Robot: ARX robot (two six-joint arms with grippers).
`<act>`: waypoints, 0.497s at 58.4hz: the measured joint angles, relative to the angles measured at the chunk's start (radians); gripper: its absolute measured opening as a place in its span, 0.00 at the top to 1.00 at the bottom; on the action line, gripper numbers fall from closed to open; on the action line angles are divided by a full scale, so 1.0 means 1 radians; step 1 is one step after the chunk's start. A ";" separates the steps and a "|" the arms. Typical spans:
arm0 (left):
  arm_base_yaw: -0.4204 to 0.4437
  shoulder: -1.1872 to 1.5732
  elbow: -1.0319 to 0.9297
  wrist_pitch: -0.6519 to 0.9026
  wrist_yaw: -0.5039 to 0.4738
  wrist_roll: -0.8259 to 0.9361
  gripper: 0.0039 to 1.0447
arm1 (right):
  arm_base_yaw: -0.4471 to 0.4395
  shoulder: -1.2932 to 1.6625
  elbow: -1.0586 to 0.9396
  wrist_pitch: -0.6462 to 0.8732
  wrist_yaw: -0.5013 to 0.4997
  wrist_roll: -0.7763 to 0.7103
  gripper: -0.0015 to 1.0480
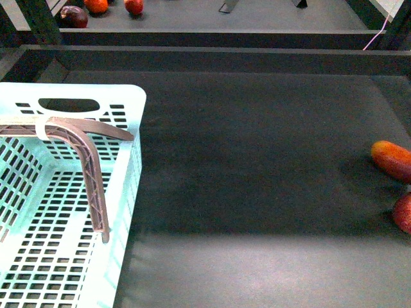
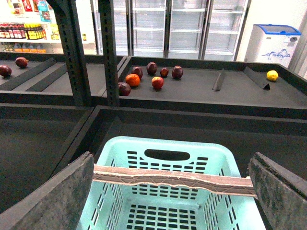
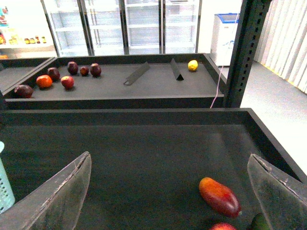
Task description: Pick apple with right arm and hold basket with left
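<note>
Left tool wide open, empty, above basket | right tool wide open, empty, apple untouched on tabletop

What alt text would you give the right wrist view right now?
The right pincer is open above a dark tray, holding nothing. On the tray lies a long orange-red fruit, with the red apple beside it, mostly cut off by the frame. A sliver of the basket shows at the opposite edge.

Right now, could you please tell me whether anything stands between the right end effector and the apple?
Nothing visible does. The apple lies on the mat near the open right end effector; the elongated fruit sits just beyond it, not in between.
</note>
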 joint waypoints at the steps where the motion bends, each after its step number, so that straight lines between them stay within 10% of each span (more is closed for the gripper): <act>1: 0.000 0.000 0.000 0.000 0.000 0.000 0.06 | 0.000 0.000 0.000 0.000 0.000 0.000 0.09; 29: 0.000 0.000 0.000 0.000 0.000 0.000 0.06 | 0.000 0.000 0.000 0.000 0.000 0.000 0.09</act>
